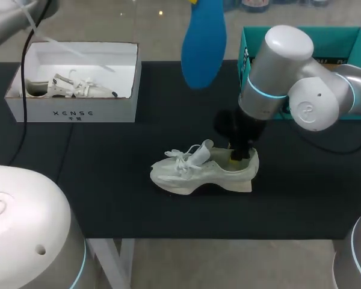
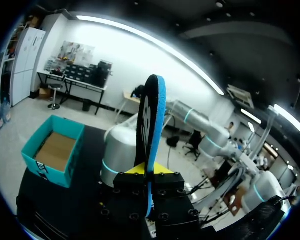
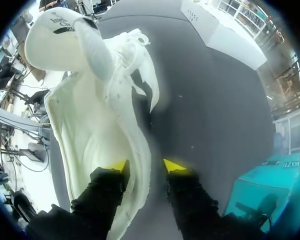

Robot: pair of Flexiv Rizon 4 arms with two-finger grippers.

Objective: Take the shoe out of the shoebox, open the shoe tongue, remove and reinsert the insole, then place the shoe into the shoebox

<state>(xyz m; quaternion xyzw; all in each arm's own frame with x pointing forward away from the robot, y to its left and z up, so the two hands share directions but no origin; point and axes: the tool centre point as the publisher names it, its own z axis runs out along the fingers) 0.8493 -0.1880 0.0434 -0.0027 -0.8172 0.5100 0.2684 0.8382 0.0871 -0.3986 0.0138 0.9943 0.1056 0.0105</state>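
Left claw (image 2: 149,179) closed on long blue foam insole (image 2: 153,120), clamped edge-on between both fingers and held upright, high above far side of black bench (image 1: 108,186); right claw (image 3: 146,167) set astride heel wall of white lace-up sneaker (image 1: 195,171), fingers partly spread, one inside against lining, other outside with narrow dark gap to wall, hence no grip; sneaker upright on its sole near middle of bench, toe toward left arm's side, tongue raised; open-topped white cardboard shoebox (image 1: 75,111) at far left, second white shoe (image 1: 66,87) lying within; open teal carton (image 1: 349,39) at far right, behind right arm.
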